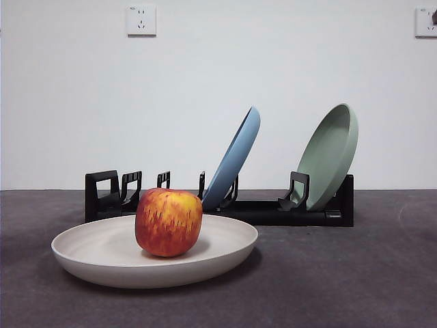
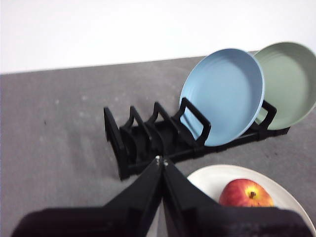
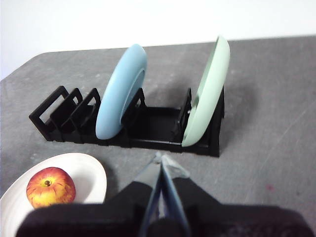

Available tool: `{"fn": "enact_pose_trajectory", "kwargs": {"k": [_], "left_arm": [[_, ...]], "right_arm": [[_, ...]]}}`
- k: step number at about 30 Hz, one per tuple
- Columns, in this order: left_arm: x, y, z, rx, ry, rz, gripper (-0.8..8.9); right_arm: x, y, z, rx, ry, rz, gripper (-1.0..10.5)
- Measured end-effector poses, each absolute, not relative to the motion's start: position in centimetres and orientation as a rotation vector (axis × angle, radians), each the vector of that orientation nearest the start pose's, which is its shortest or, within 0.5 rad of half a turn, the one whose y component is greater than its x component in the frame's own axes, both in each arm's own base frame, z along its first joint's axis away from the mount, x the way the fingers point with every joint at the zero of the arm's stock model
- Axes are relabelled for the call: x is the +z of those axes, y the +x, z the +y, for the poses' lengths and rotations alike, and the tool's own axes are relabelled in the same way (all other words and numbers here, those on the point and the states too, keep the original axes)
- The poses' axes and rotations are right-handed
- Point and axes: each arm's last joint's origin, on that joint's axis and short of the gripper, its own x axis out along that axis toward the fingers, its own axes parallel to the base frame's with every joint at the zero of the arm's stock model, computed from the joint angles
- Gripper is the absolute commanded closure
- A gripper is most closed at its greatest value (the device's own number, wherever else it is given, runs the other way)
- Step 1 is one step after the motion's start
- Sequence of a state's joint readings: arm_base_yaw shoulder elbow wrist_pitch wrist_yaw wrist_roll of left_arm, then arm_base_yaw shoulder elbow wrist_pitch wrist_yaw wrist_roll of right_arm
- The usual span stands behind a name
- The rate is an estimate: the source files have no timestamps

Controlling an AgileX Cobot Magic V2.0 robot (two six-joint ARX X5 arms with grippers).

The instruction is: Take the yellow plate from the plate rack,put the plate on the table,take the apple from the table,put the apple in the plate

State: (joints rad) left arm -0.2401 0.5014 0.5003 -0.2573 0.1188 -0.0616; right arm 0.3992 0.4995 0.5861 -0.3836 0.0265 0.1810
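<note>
The yellow plate [image 1: 102,256], cream and shallow, lies flat on the dark grey table [image 1: 355,280] in front of the plate rack [image 1: 259,210]. The red and yellow apple [image 1: 168,222] sits upright in the plate. Plate [image 2: 215,180] and apple [image 2: 245,193] also show in the left wrist view, and plate [image 3: 89,173] and apple [image 3: 50,186] in the right wrist view. My left gripper [image 2: 161,160] is shut and empty, raised above the table near the rack's [image 2: 148,140] empty end. My right gripper [image 3: 160,159] is shut and empty, raised in front of the rack [image 3: 153,126].
A blue plate [image 1: 235,160] and a sage-green plate [image 1: 331,156] lean upright in the rack's slots. Both show in the left wrist view [image 2: 224,96] [image 2: 289,81] and the right wrist view [image 3: 121,91] [image 3: 207,91]. A white wall with sockets [image 1: 141,20] stands behind.
</note>
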Motion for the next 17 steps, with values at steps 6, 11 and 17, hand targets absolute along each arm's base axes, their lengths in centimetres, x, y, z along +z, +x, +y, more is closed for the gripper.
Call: {"fn": "enact_pose_trajectory", "kwargs": {"k": [6, 11, 17], "left_arm": [[25.96, 12.63, -3.45, -0.344, -0.052, 0.33, 8.16], [25.86, 12.76, -3.48, -0.344, -0.051, 0.34, 8.16], [25.96, 12.36, -3.36, -0.323, -0.023, 0.327, 8.16]], "right_arm": [[28.24, 11.07, 4.58, 0.336, 0.138, 0.33, 9.5], [28.23, 11.09, 4.59, 0.335, 0.142, 0.333, 9.5], [28.24, 11.07, 4.58, 0.334, 0.145, 0.332, 9.5]]}}
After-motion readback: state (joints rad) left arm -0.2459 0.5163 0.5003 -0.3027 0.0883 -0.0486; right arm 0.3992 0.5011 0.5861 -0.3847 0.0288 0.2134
